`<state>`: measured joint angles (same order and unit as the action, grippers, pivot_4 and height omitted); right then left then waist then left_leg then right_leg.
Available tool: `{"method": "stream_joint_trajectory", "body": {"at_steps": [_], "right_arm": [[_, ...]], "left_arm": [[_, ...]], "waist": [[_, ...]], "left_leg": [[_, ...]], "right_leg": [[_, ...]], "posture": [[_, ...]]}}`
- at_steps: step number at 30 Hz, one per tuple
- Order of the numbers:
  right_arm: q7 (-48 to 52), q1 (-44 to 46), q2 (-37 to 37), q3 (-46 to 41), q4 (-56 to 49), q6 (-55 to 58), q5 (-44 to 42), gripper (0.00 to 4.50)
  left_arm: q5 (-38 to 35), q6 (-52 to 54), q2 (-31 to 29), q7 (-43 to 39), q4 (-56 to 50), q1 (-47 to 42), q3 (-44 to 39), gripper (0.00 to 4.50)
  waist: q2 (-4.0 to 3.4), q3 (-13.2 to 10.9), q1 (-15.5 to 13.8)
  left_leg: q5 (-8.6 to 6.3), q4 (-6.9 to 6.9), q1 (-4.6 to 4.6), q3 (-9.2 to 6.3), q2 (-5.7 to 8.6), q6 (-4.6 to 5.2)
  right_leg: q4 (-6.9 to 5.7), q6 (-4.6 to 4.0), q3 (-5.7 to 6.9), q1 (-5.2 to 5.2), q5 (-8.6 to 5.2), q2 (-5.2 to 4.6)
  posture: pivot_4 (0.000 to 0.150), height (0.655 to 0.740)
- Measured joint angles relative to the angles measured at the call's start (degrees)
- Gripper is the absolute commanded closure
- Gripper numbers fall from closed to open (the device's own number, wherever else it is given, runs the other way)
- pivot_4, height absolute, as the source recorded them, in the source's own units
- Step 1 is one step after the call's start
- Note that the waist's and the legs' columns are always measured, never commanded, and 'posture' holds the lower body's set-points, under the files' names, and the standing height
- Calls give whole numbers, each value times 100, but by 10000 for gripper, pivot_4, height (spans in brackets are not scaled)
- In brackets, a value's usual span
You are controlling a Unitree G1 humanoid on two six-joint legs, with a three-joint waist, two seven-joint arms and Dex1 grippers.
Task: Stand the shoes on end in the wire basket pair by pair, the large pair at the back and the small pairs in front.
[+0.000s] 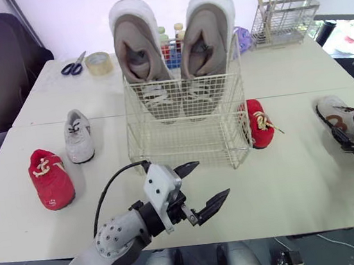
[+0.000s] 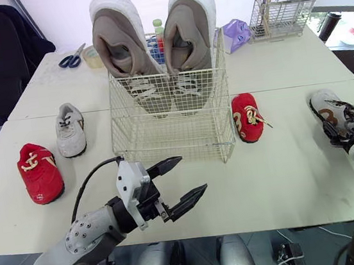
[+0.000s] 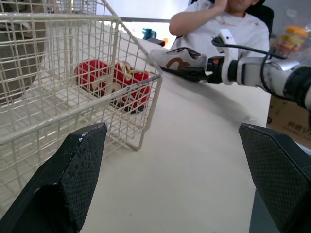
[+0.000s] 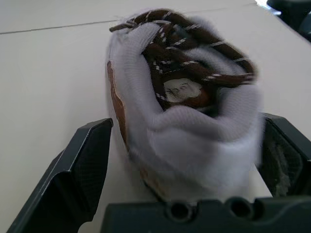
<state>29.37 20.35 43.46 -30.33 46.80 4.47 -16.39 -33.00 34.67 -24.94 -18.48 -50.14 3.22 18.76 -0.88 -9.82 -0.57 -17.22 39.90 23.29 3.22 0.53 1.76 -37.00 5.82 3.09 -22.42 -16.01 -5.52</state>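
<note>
a wire basket stands in the middle of the white table. left of it lie a red shoe and a grey shoe. a second red shoe lies just right of it, a white shoe further right. scissors, tape and a rack sit behind.
</note>
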Motion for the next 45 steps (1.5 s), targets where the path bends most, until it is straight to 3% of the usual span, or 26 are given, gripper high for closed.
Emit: {"method": "stream_joint_trajectory", "body": {"at_steps": [7,16,22,25,27,29,39,43,45], "right_arm": [[51,553,33,246,1207,-802,181,0],[28,619,37,252,1410,-990,111,0],[132,536,24,81,1421,-862,-173,0],[149,532,12,-37,1412,-782,-341,7669],[228,482,11,-64,1366,-758,-414,17395],[306,457,11,-65,1282,-752,-465,22572],[340,381,18,-52,1088,-718,-477,24513],[249,839,205,-137,1225,-708,-536,24513],[269,1477,510,-204,1352,-703,-643,24513]], "left_arm": [[30,95,-186,69,-196,319,-196,422],[-605,421,-503,-73,-372,483,-821,422],[-636,500,-647,-272,-214,162,-865,422],[-622,498,-630,-286,-184,165,-851,0],[-589,489,-617,-295,-148,200,-836,0],[-530,476,-585,-298,-104,233,-818,0],[-378,383,-430,-397,-12,333,-653,0],[-797,434,-609,-542,-29,473,-1076,0],[-1255,565,-857,-675,-38,569,-1402,0]], "waist": [[6,2,24],[8,3,27],[7,3,5],[7,3,2],[7,3,8],[7,3,26],[7,2,37],[-37,-6,93],[-82,-16,131]], "left_leg": [[0,3,-6,0,0,0],[-1,3,-6,-4,-1,-2],[-2,1,-4,-5,0,0],[-2,1,-4,-6,0,0],[-3,0,-4,-6,0,0],[-3,-1,-5,-6,-1,0],[-3,-5,-4,-7,-1,0],[-4,-5,2,-4,0,1],[-3,-5,12,2,2,1]], "right_leg": [[5,-16,-1,13,-9,-6],[7,-18,0,14,-10,-11],[18,-18,2,17,-10,-11],[19,-18,3,18,-10,-12],[20,-18,3,18,-10,-12],[20,-18,3,18,-10,-12],[23,-19,3,15,-10,-13],[25,-20,2,6,-10,-18],[24,-19,1,-7,-10,-19]], "posture": [[1500,7400],[1500,7400],[1500,7400],[1500,7400],[1500,7400],[1500,7400],[1500,7400],[1500,7400],[1500,7400]]}}
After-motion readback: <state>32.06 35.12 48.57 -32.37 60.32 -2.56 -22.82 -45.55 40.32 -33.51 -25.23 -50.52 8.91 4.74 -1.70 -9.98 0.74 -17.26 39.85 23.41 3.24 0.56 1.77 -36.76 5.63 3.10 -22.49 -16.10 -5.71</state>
